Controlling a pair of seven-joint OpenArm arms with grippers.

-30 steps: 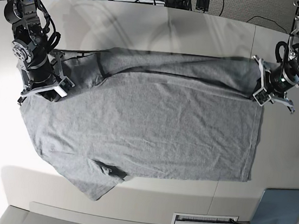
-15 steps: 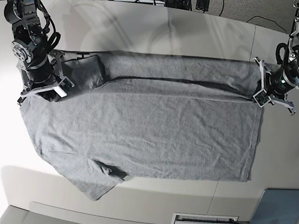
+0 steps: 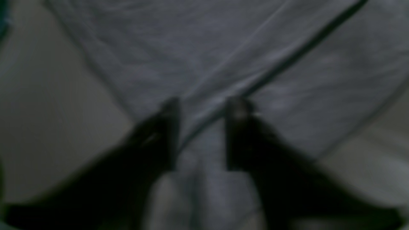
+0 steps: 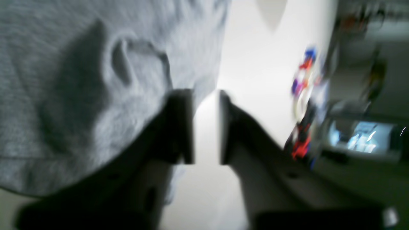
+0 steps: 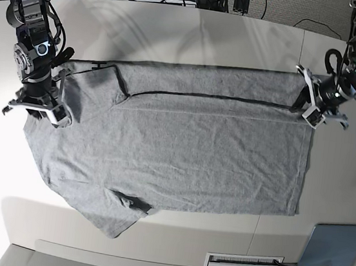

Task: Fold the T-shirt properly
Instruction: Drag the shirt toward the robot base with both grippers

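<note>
On the white tabletop the T-shirt lay spread flat, heather-grey knit, plain side up, its far edge folded over in a long band with a dark crease line running across. One short sleeve stuck out toward 7 o'clock, with a small dark fold at its base. Fabric was soft and matte, with fine wrinkles across the body.

Left gripper sat at 2 o'clock of the shirt, over the hem corner; its dark fingers stood slightly apart above the cloth, apparently pinching nothing, though the wrist view was blurred. Right gripper sat at 10 o'clock by the shoulder edge; its jaws showed a narrow gap with bare table between them, one finger overlapping the shirt edge, nothing held.
</note>
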